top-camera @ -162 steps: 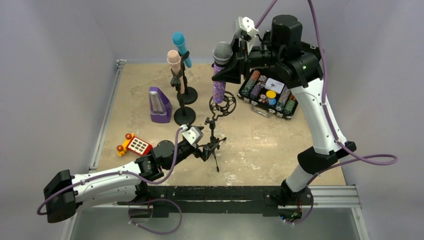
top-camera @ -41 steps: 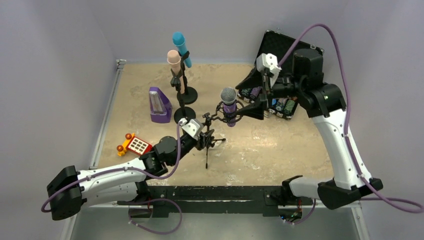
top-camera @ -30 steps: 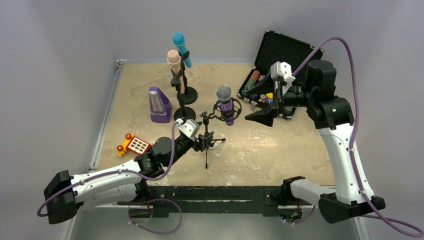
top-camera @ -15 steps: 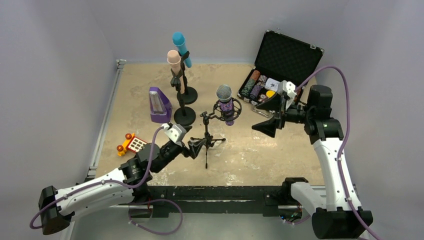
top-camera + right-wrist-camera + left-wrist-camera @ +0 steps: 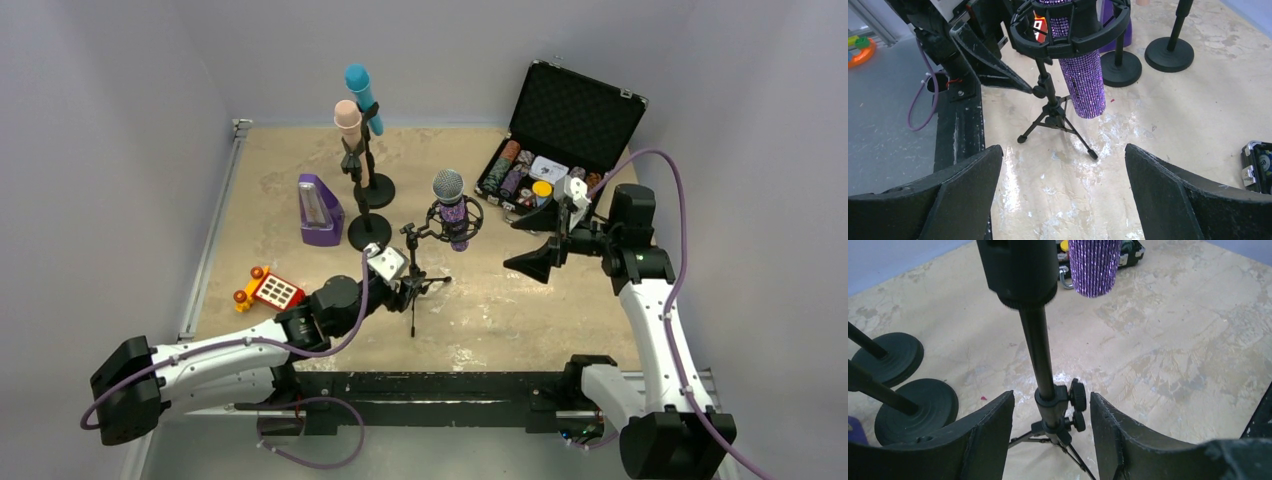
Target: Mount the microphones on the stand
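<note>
The glittery purple microphone point(image 5: 452, 215) point(image 5: 1082, 75) point(image 5: 1094, 267) stands upright in the ring mount of the small black tripod stand point(image 5: 413, 285) point(image 5: 1053, 112). Further back, the turquoise microphone point(image 5: 358, 85) and the peach microphone point(image 5: 348, 118) sit on tall round-base stands. My left gripper point(image 5: 408, 285) point(image 5: 1051, 397) is open and straddles the tripod's pole point(image 5: 1035, 340) low down; there is a gap on the left, and the right finger is close to the knobs. My right gripper point(image 5: 528, 243) point(image 5: 1063, 150) is wide open and empty, off to the right of the purple microphone.
A purple metronome point(image 5: 320, 210) stands left of the round stand bases point(image 5: 370, 232). A toy phone point(image 5: 270, 290) lies at the left. An open black case of poker chips point(image 5: 560, 130) sits at the back right. The black rail point(image 5: 430, 385) runs along the near edge.
My right gripper has pulled back to the right and lower, leaving the purple microphone in the mount. My left gripper backed off to the left, then returned round the tripod's pole.
</note>
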Action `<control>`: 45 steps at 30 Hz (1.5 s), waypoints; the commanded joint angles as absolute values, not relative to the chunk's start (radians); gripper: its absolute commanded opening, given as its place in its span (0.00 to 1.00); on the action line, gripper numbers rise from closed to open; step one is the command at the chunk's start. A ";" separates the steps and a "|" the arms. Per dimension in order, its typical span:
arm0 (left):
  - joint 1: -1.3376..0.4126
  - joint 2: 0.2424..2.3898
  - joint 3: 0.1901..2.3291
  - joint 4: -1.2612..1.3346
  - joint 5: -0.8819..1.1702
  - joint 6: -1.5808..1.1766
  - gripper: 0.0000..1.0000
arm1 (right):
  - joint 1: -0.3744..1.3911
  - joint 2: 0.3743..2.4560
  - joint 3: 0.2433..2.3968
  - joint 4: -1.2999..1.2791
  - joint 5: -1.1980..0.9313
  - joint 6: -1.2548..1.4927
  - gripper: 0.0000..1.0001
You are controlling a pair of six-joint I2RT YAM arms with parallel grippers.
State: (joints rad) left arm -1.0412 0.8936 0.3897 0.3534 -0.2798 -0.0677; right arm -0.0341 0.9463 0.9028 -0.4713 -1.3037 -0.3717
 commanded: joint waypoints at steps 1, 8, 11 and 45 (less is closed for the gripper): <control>-1.027 0.930 0.462 0.505 -0.317 -0.021 0.60 | -0.045 0.925 0.877 -0.410 -1.366 -0.383 0.97; -1.017 0.975 0.498 0.538 -0.315 -0.005 0.54 | -0.056 0.929 0.869 -0.404 -1.385 -0.383 0.97; -1.011 1.010 0.518 0.545 -0.311 -0.005 0.38 | -0.060 0.929 0.867 -0.402 -1.392 -0.383 0.97; -0.987 0.308 0.794 -0.409 -0.570 0.156 0.00 | -0.082 0.939 0.874 -0.412 -1.402 -0.389 0.97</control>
State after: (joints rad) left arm -0.9939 0.3187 0.6380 -0.4549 -0.4561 0.0574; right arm -0.0753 0.9417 0.8745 -0.4320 -1.3800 -0.3744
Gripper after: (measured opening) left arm 0.133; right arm 0.968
